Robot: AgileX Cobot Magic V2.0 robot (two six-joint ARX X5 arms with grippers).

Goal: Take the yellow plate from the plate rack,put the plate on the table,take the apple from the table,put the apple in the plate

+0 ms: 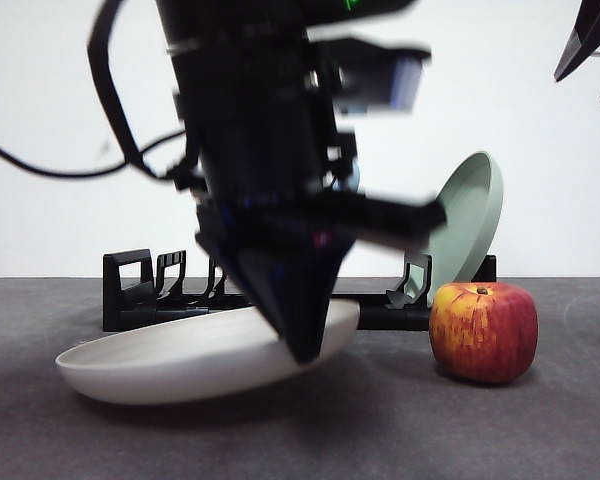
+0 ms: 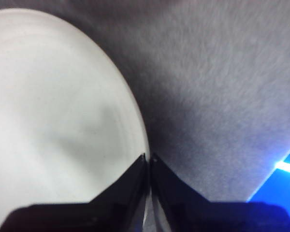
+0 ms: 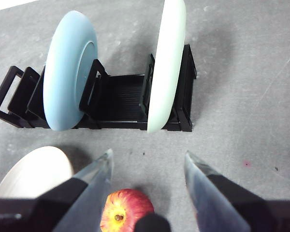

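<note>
I am counting three plates, one apple and one rack; my left gripper [image 2: 148,162] is pinching the rim of the yellow plate [image 1: 180,355], its two jaws pressed close on the edge, and the plate is lying tilted and low on the table [image 1: 380,430], in front of the plate rack [image 1: 140,295]; my left arm is coming down big and dark from above in the front view, hiding the middle of the rack; the light blue plate [image 3: 70,72] and the sage green plate [image 3: 166,63] are standing upright in the rack, well apart, with empty holders between them; the apple [image 1: 483,332] is sitting on the table just beside the yellow plate, apart from it, in front of the green plate; my right gripper [image 3: 147,162] is hanging above the apple with its jaws spread wide, holding nothing.
</note>
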